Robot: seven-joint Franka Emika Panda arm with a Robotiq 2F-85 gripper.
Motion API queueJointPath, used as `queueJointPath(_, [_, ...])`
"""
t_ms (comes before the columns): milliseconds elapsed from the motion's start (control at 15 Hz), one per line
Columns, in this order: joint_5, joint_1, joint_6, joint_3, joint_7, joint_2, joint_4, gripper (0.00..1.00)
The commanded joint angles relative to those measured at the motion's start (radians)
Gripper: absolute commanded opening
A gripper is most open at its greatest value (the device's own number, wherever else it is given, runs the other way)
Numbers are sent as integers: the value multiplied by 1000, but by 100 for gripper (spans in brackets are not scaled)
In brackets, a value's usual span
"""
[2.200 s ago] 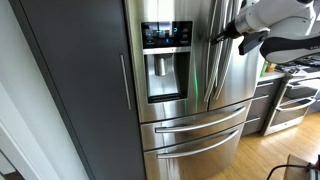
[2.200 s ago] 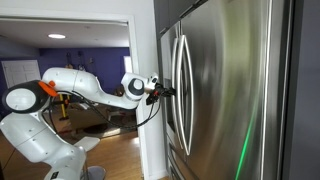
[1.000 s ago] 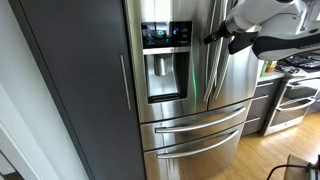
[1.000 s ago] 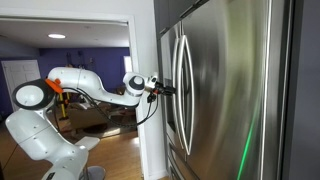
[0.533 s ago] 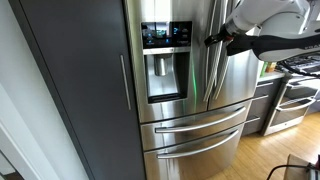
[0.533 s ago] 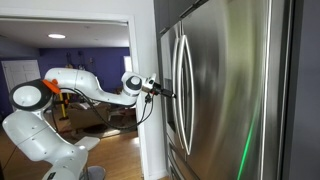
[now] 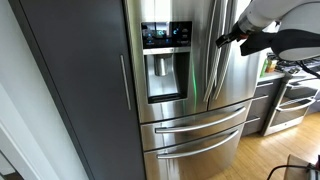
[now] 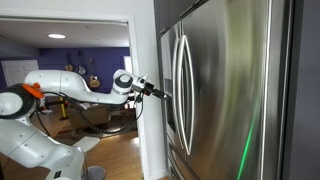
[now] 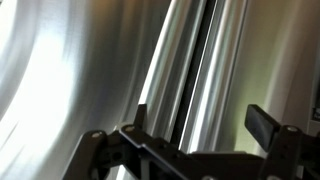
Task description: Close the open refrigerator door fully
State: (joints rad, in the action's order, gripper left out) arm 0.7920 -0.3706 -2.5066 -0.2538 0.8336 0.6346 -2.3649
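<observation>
The refrigerator door is tall stainless steel with a black blue-lit display, a recessed dispenser and a long vertical handle. It looks close to flush with the plain steel door beside it. In the wrist view only a dark seam separates the two bar handles. My gripper hovers open in front of the plain door's upper part, just off the handles and touching nothing. Seen from the side, the gripper stands a short way off the fridge front. Its fingers are spread wide and hold nothing.
A dark cabinet panel with a slim handle flanks the fridge. Two wide steel drawers lie below the doors. A stove stands beside the plain door, over wood floor. A white door frame is behind my arm.
My gripper has drawn back a little from the handles, sideways away from the dispenser door. Its fingers have opened wide. The doors look unchanged.
</observation>
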Motion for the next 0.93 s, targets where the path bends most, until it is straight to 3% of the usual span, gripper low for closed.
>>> queueJointPath(0, [-74,162,-12,129,-141,130,-108,100])
queueJointPath(267, [-218,246,12,200,-310,262,-164,100])
queueJointPath(533, [-391,232,100,191,-432,372,-178,100])
queueJointPath(867, [-479,207,187,184,-504,454,-173,100])
